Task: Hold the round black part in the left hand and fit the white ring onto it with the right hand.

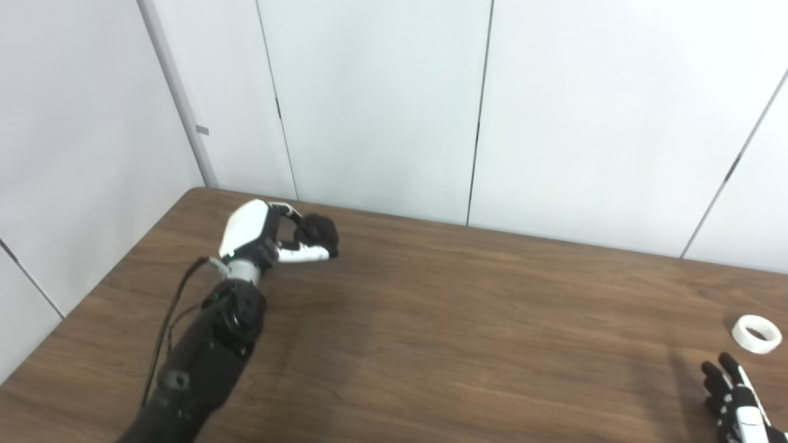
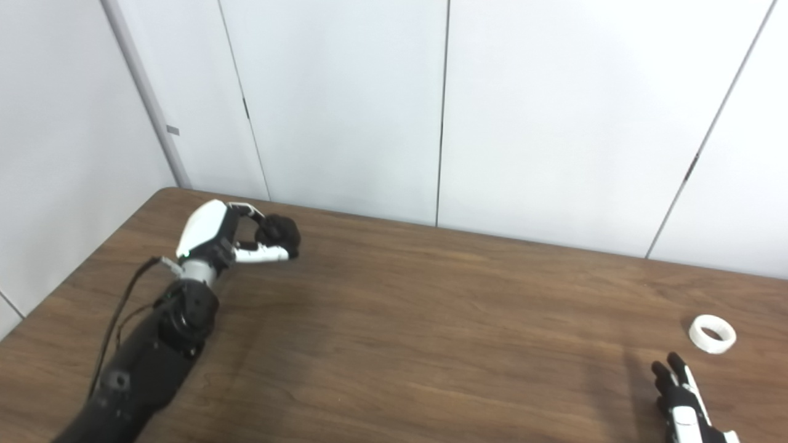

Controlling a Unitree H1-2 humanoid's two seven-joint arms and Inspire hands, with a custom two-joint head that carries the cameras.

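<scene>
Round black part [image 1: 318,232] sits clasped in the left hand [image 1: 271,237]; glossy white ring [image 1: 756,333] lies on wood-grain surface [image 1: 431,320] beside the empty, spread-fingered right hand [image 1: 735,400].

One round black part [image 1: 318,232], one white ring [image 1: 756,333] — two robot hands, left [image 1: 271,237] and right [image 1: 735,400].

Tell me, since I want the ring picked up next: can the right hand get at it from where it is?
Probably yes. The right hand sits just short of the ring, which lies flat on the bare table with nothing between them. The hand holds nothing.
</scene>
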